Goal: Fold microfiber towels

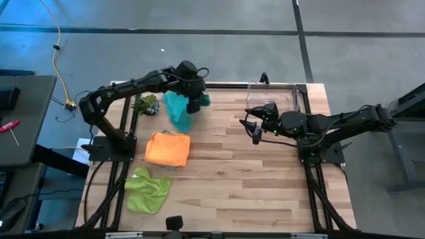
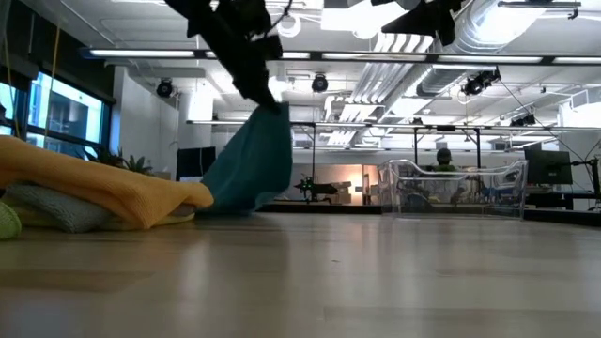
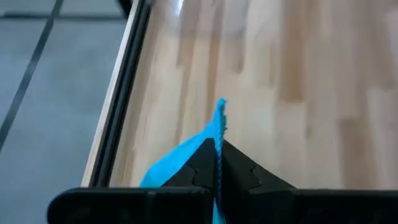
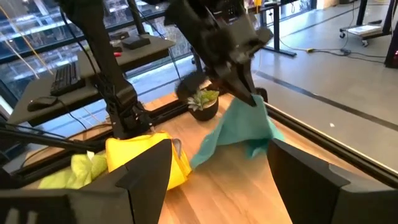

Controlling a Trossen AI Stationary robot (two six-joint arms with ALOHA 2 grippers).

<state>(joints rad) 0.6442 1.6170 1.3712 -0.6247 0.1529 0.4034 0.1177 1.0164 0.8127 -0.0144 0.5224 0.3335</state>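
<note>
My left gripper is raised over the far left of the table, shut on the teal towel. The towel hangs below it in the low view and in the right wrist view. An orange towel lies folded on a grey one at the left. A lime green towel lies crumpled near the front left edge. My right gripper hovers open over the table's far right part, its fingers holding nothing. My left gripper pinches a top edge of the teal towel between its two fingers, and a small tuft sticks out past the tips. The fingers slant downward. The towel hangs slack below them, its lower end down at the table.
A small green spiky plant stands at the far left, just beside the hanging towel. A clear plastic bin sits at the far edge, right of centre. Bare wood stretches across the middle and near right of the table.
</note>
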